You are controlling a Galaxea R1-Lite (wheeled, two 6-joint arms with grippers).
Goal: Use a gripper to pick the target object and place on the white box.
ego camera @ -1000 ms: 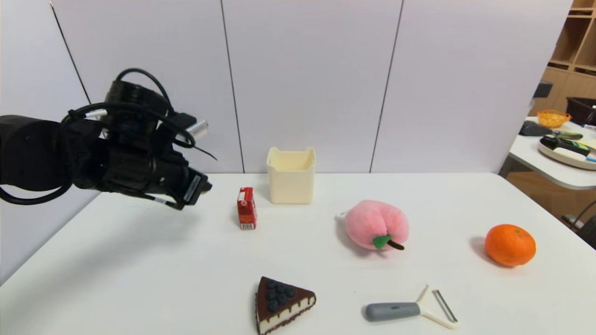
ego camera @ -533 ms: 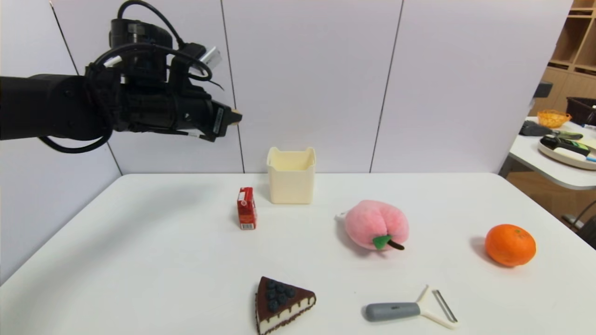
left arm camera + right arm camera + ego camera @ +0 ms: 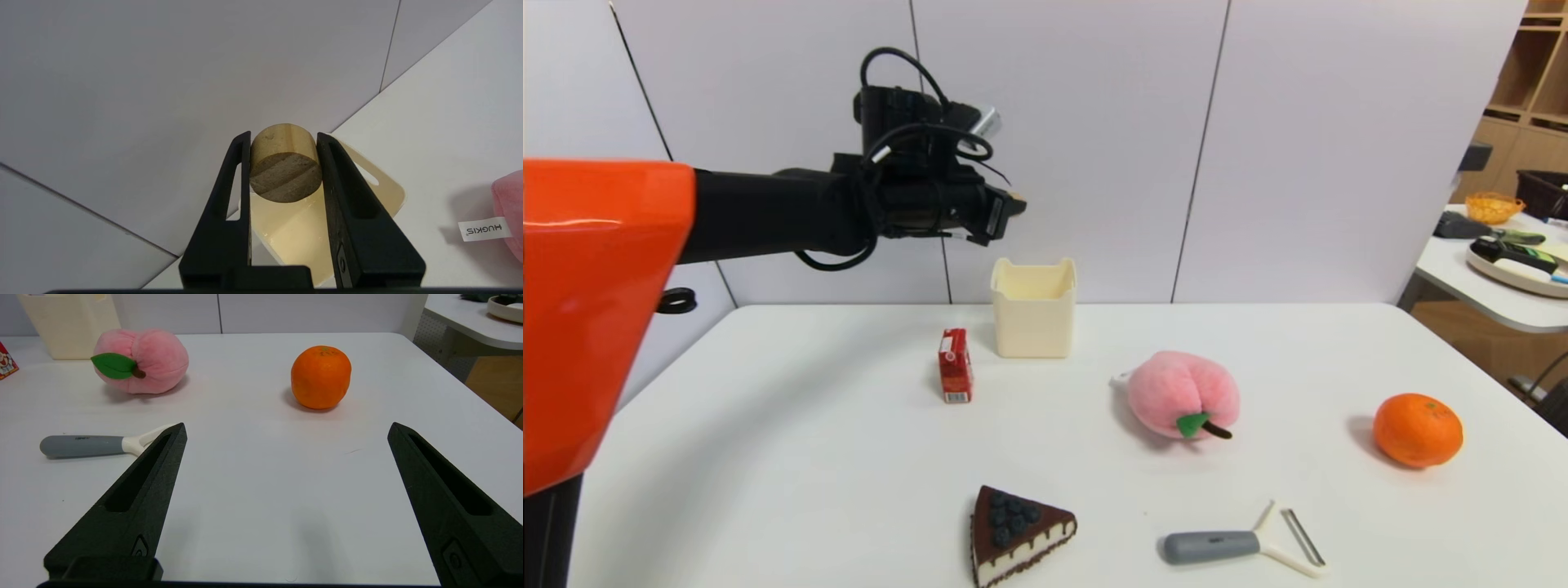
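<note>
The robot's left gripper (image 3: 1013, 204) hangs in the air above the white table (image 3: 809, 441), its two black fingers (image 3: 229, 192) clamped on a single tan-brown wooden cylinder, the target object (image 3: 285, 162), whose darker grain bands face the wrist camera. Seen from the head, the claw sits just above and slightly to the left of the one white box (image 3: 1034, 308), which stands open-topped at the far edge of the table against the grey wall panels; from the left wrist, the box's cream interior (image 3: 294, 232) lies directly beyond the held piece. Five other items rest on the table, one of each: a red carton (image 3: 955, 365) just beside the box, a pink plush peach (image 3: 1183, 394), an orange (image 3: 1417, 429), a slice of chocolate cake (image 3: 1017, 531) and a grey-handled peeler (image 3: 1241, 543) near the front edge. The right gripper (image 3: 286, 428) waits low over the table's near right side, its two fingers spread wide apart and holding nothing, with the orange and peach ahead of it.
</note>
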